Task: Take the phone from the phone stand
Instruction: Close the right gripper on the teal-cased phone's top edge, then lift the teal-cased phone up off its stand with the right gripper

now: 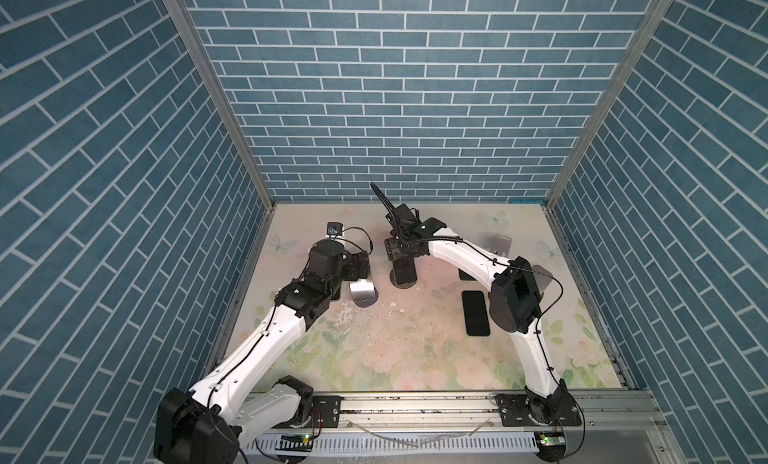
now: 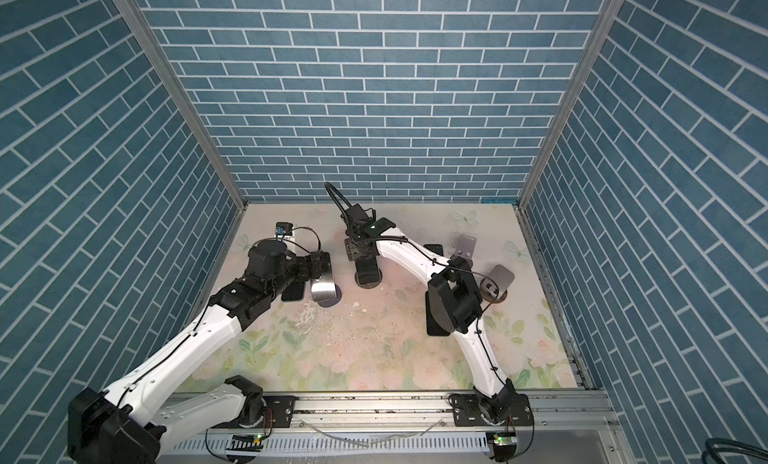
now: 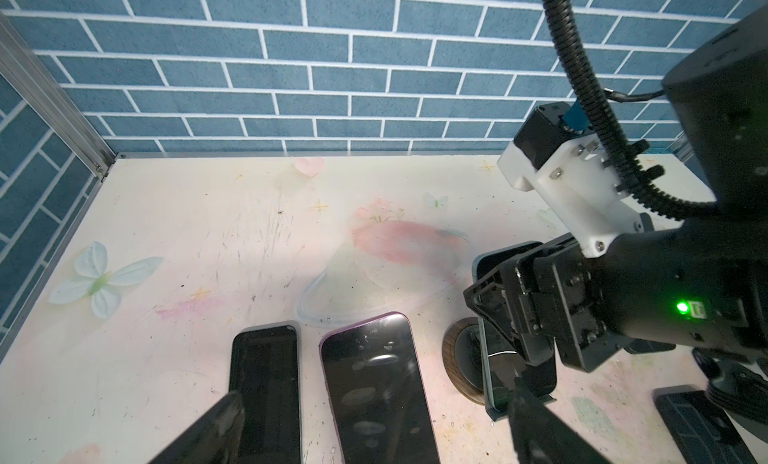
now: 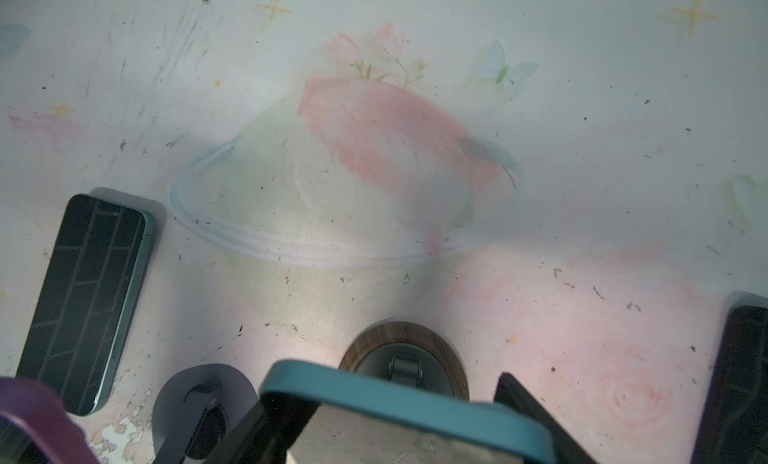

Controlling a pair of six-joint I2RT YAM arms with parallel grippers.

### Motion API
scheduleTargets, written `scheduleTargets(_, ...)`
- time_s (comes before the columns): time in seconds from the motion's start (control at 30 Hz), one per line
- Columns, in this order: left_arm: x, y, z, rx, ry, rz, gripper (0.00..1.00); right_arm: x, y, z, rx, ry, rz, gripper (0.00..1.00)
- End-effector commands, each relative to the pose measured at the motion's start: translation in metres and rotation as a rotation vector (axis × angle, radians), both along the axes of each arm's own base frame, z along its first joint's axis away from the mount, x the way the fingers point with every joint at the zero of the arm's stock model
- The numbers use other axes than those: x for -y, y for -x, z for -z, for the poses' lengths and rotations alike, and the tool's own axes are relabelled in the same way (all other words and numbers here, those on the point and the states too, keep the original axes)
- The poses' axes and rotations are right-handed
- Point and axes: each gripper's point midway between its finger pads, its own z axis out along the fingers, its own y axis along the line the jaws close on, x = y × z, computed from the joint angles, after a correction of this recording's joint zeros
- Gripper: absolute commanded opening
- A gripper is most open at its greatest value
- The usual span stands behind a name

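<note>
Phone [image 4: 415,393], teal case, propped on stand [image 4: 401,350], mid-worktop, not yet lifted. Right hand [image 1: 402,263] clamps its side edges, likely to draw it straight off cradle. Left hand [image 3: 374,387] gapes wide over purple phone [image 3: 365,350], clear of reach.

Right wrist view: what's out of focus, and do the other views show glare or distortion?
Right wrist view: the teal-cased phone and purple-cased phone near the lens are soft; the table print beyond is sharper. Left wrist view: the purple-cased phone's screen carries smudgy reflections, and the green LED blooms. Both top views: the same screen glares silver-white; brick walls splay outward.
</note>
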Motion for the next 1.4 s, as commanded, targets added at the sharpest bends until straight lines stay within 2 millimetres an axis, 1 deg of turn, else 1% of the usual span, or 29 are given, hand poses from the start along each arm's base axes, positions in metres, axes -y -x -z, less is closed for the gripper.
scheduleTargets(0.0,-0.001,0.002,0.006,-0.004,-0.012,0.004,1.0,0.001,0.005,-0.009,-0.008,-0.003,-0.006,0.56)
scheduleTargets(0.1,-0.001,0.002,0.008,-0.008,-0.012,0.004,1.0,0.0,0.006,-0.012,-0.005,-0.012,-0.014,0.55)
scheduleTargets(0.13,-0.001,0.003,0.007,-0.005,-0.01,0.004,1.0,0.0,0.007,-0.028,0.016,-0.036,-0.015,0.55)
scheduleTargets(0.37,-0.001,0.002,0.005,-0.003,-0.009,0.004,1.0,0.0,0.008,-0.048,0.038,-0.075,-0.031,0.54)
scheduleTargets(0.6,0.0,0.002,0.005,-0.005,-0.004,0.005,1.0,0.002,0.008,-0.06,0.051,-0.096,-0.037,0.54)
scheduleTargets(0.83,0.0,0.002,0.005,-0.007,-0.004,0.004,1.0,0.013,0.004,-0.071,0.078,-0.121,-0.015,0.53)
scheduleTargets(1.0,0.003,0.001,0.003,-0.01,0.018,0.012,0.99,0.027,0.001,-0.079,0.098,-0.122,0.006,0.53)
scheduleTargets(1.1,0.01,0.0,0.001,-0.013,0.035,0.041,1.0,0.038,-0.001,-0.084,0.11,-0.116,0.02,0.53)
scheduleTargets(1.2,0.017,0.0,0.002,-0.025,0.049,0.073,1.0,0.053,-0.005,-0.089,0.121,-0.111,0.044,0.52)
scheduleTargets(1.37,0.026,-0.002,0.005,-0.042,0.071,0.104,1.0,0.08,-0.009,-0.088,0.124,-0.112,0.093,0.52)
